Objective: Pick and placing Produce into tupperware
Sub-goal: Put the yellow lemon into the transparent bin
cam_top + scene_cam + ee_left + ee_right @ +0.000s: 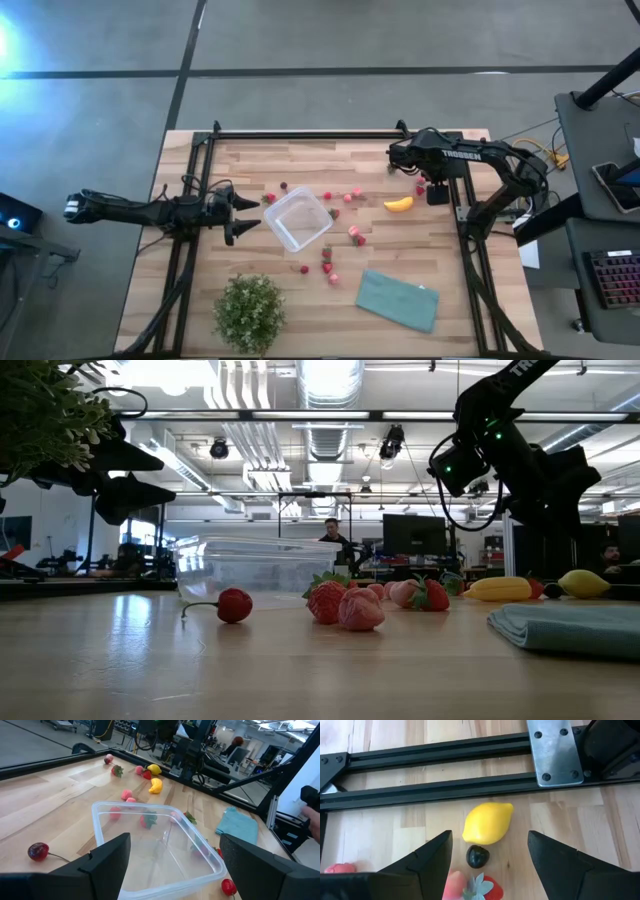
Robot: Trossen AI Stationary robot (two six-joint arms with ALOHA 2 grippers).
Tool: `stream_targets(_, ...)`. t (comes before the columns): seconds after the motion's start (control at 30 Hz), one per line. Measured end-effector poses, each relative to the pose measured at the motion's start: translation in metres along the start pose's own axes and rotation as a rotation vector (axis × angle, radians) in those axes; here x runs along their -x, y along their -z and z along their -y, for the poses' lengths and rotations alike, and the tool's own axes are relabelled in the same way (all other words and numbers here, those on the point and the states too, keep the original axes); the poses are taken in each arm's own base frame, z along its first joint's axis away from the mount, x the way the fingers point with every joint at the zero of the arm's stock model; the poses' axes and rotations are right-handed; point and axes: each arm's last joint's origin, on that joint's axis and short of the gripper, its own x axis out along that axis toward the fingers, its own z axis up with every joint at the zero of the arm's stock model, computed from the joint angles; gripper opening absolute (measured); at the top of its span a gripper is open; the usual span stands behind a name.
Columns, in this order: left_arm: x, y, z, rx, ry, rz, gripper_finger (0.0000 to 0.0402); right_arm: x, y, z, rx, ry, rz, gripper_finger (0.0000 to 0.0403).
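The clear square tupperware stands on its base at mid-table, and the high view shows nothing inside it. My left gripper waits open at its left side, its fingers well above the rim. Strawberries lie scattered around it. A yellow banana lies to its right. Farther right, by the frame rail, a yellow lemon-like fruit, a dark berry and strawberries lie together. My right gripper hangs open above them, slanting down, and touches none.
A potted green plant stands at the near left. A folded teal cloth lies at the near right. Black frame rails with a metal plate run just beyond the lemon-like fruit. A person shows far behind the table.
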Motion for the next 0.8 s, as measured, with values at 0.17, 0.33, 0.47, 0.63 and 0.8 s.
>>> stream_targets(0.17,0.000,0.000,0.000,0.000,0.000,0.000,0.0293,0.000,0.001,0.000,-0.003,-0.003,-0.008,0.0251)
stream_targets(0.33,0.000,0.000,0.000,0.000,0.000,0.000,0.0293,-0.005,0.003,-0.001,-0.029,0.005,0.004,0.0251)
stream_targets(0.47,0.000,0.000,0.000,0.000,0.000,0.000,0.0293,-0.021,0.007,-0.002,-0.095,0.025,0.000,0.0251)
stream_targets(0.63,0.000,0.000,0.000,0.000,0.001,0.001,0.0293,-0.034,0.007,-0.001,-0.103,0.091,-0.021,0.0251)
stream_targets(0.8,0.000,0.000,0.000,0.000,0.000,0.000,0.0293,-0.043,0.005,0.000,-0.109,0.099,0.005,0.0251)
